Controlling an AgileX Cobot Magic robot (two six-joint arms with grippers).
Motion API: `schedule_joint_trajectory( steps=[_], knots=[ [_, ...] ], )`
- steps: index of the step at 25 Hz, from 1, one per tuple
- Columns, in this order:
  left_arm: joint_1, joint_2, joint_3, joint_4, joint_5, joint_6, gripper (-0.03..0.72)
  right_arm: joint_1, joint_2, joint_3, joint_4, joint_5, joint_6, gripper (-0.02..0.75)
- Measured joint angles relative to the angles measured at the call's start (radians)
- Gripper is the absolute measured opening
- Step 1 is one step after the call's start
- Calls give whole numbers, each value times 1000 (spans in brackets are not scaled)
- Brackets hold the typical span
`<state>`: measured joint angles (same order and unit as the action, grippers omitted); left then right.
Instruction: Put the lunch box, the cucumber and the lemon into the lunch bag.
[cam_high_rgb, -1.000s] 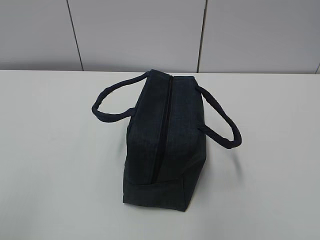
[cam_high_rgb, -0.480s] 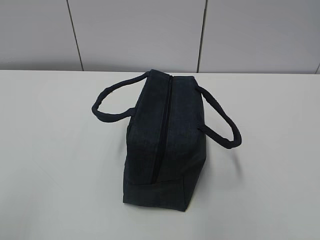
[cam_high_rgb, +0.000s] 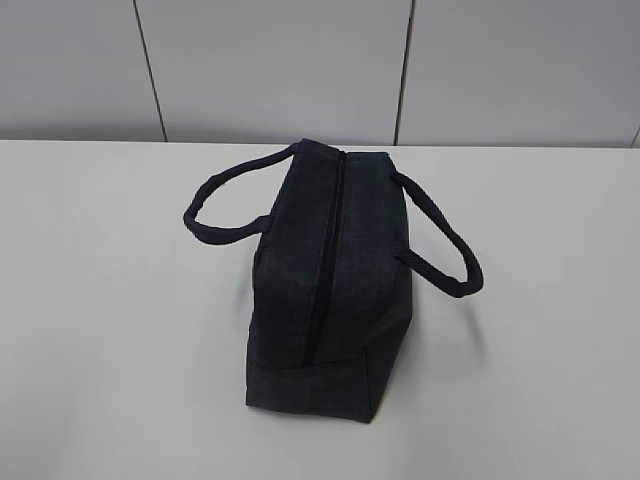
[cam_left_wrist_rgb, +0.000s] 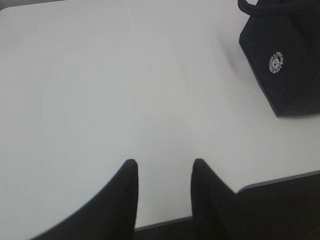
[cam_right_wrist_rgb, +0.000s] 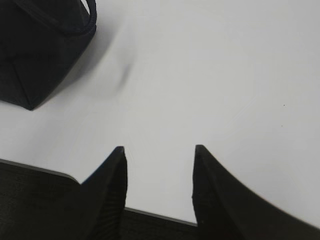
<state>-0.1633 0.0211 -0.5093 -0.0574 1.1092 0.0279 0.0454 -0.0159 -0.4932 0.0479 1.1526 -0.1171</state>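
Note:
The dark navy lunch bag (cam_high_rgb: 325, 275) stands in the middle of the white table, its top zipper shut and its two loop handles spread out to left and right. Its side with a round white logo shows at the top right of the left wrist view (cam_left_wrist_rgb: 285, 55), and a corner with a handle at the top left of the right wrist view (cam_right_wrist_rgb: 40, 45). My left gripper (cam_left_wrist_rgb: 164, 162) and my right gripper (cam_right_wrist_rgb: 159, 148) are open and empty over the table's near edge, well apart from the bag. The lunch box, the cucumber and the lemon are out of view.
The white table (cam_high_rgb: 100, 330) runs back to a grey panelled wall (cam_high_rgb: 270, 70). Its near edge shows under both grippers in the left wrist view (cam_left_wrist_rgb: 280, 179) and the right wrist view (cam_right_wrist_rgb: 35, 167).

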Motion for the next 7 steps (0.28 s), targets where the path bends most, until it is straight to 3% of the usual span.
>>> schedule_joint_trajectory(
  steps=[7],
  knots=[
    [0,0,0,0,0,0,239,0,0,0,0,-5,0,328]
  ],
)
